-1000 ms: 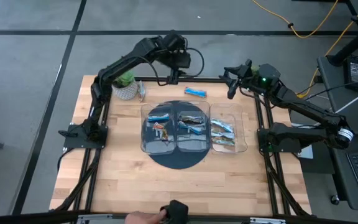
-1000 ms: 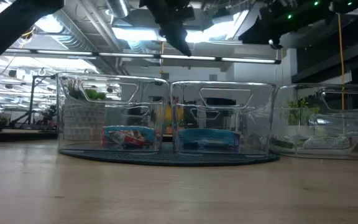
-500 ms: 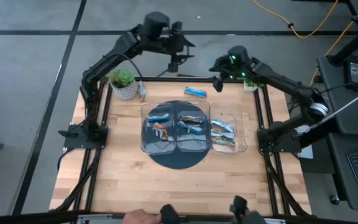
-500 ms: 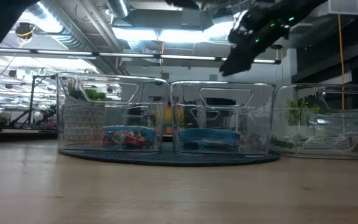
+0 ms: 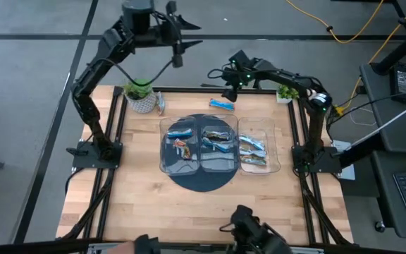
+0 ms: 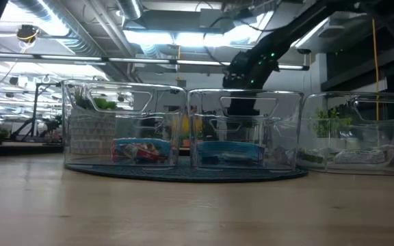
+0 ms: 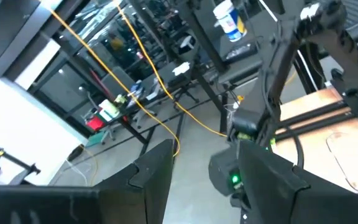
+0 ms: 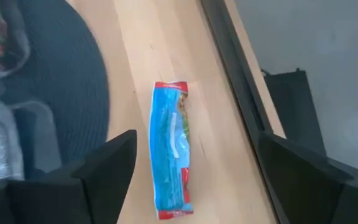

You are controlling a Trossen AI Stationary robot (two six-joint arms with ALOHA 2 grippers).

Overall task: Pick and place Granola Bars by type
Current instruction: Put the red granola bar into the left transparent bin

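Note:
A bright blue granola bar (image 8: pixel 171 149) lies flat on the wood near the table's far edge (image 5: pixel 222 104), behind the trays. My right gripper (image 8: pixel 196 146) hangs open above it, tipped downward, a finger on either side and touching nothing (image 5: pixel 229 89). More wrapped bars lie in three clear trays (image 5: pixel 182 156) at mid-table, colourful ones (image 6: pixel 141 150) in the left tray and blue ones (image 6: pixel 228 152) in the middle one. A silver-blue bar (image 5: pixel 161 104) lies beside the plant pot. My left gripper (image 7: pixel 194 180) is raised high beyond the far left edge (image 5: pixel 180 41), open and holding nothing.
A potted plant (image 5: pixel 142 95) stands at the far left corner and a smaller one (image 5: pixel 285 93) at the far right. The left and middle trays sit on a dark round mat (image 5: pixel 203 182). The black frame rail (image 8: pixel 235 81) runs close behind the blue bar.
My right gripper has swung from the far right corner toward the table's left, sunk and tipped downward, ending over the blue bar. My left gripper has risen and drawn back beyond the far left edge, tipping up to nearly level. No bar has moved.

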